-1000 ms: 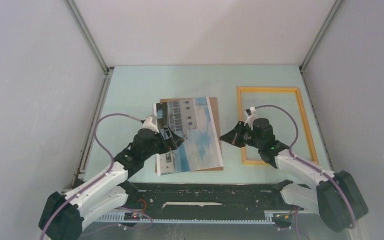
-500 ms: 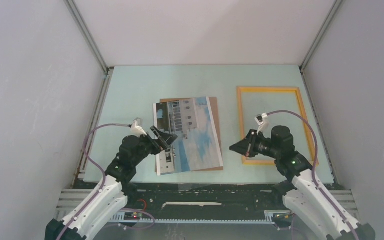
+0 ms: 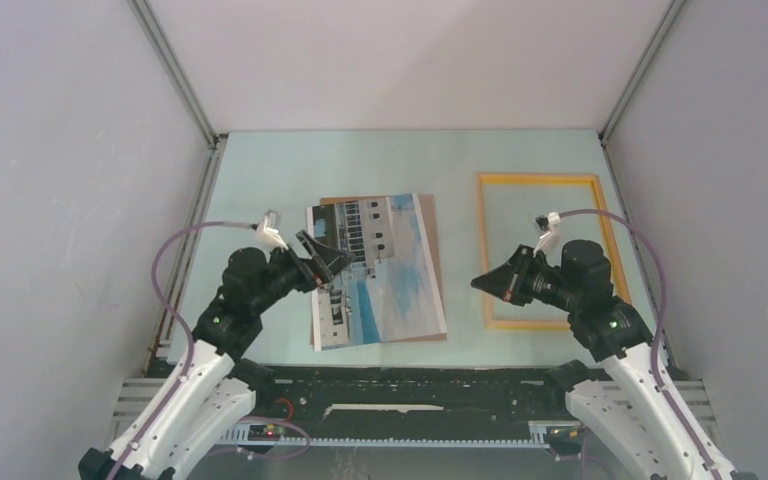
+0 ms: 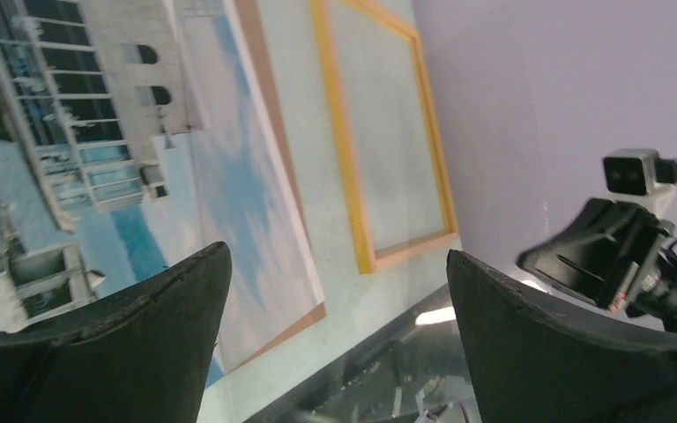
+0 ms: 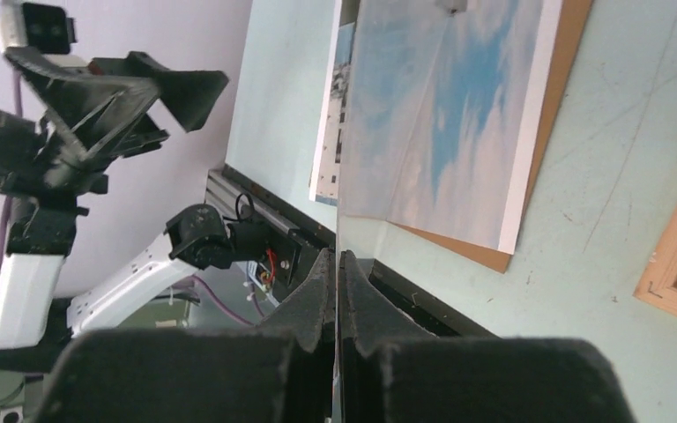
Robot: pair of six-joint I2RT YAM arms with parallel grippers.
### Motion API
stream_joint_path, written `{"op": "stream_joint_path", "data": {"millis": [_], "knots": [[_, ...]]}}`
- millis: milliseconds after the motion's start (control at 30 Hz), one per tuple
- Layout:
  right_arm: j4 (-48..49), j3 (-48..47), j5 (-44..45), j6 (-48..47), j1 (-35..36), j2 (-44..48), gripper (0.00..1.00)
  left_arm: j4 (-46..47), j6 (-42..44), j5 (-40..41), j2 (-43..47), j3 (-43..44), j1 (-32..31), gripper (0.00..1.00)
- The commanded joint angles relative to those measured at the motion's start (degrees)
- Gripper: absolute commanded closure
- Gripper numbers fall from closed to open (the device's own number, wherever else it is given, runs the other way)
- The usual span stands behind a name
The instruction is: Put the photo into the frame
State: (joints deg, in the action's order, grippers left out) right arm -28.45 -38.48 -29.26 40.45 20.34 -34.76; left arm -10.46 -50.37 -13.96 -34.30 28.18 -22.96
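"Starting nearest us, how do the two pincers stand?"

"The left gripper (image 3: 322, 262) hangs with its jaws spread as wide as they go and nothing between them. The right gripper (image 3: 480, 284) is pinched fully closed on a thin clear sheet."

"What could go wrong from here?"

"The thin paper photo of a white building under blue sky (image 3: 390, 275) lies flush on the plain brown backing board (image 3: 430, 225). I'd guess fingers coming straight down could skid over it, crease its edge, or catch the board along with it. The closed right tip, if swept sideways, could nudge the print or knock the near corner of the thin yellow-orange wooden picture frame (image 3: 540, 179). Farther out, the frame's opening looks only a little larger than the print — a skewed drop would leave a corner riding on the rail."

"And where is the photo relative to them?"

"It lies slightly skewed on its board on the pale green table (image 3: 260, 180), left of the frame and apart from it. Its left edge is just beneath the open left gripper. The right tip hovers in the gap between print and frame — neither gripper seems to touch the photo."
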Motion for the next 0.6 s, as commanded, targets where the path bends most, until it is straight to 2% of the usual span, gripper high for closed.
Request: {"op": "stream_joint_path", "data": {"millis": [0,133,300,433,533,567], "knots": [[-2.18,-3.91,2.28,0.33,-2.17,-2.54,1.00,0.00,1.50,-6.45,-5.24,3.90,0.37,0.00],[-3.18,-7.05,-1.93,-4.03,-7.52,-4.45,1.00,4.69,0.97,-7.33,-11.08,2.68,0.45,0.00],[-11.75,-12.61,-7.96,-17.36,-17.42,-11.78,1.00,14.37,-2.12,-10.28,-18.88,1.85,0.02,0.00],[-18.30,-15.54,-8.89,-28.15,-24.47,-17.78,1.00,14.90,-2.43,-11.87,-22.10,3.78,-3.16,0.00],[-16.69,-15.75,-10.96,-34.45,-28.22,-18.03,1.00,14.01,-2.15,-11.47,-21.51,5.74,-6.09,0.00],[-15.39,-15.75,-8.69,-35.70,-28.54,-17.53,1.00,13.13,-1.55,-11.37,-21.36,6.99,-6.67,0.00]]}}
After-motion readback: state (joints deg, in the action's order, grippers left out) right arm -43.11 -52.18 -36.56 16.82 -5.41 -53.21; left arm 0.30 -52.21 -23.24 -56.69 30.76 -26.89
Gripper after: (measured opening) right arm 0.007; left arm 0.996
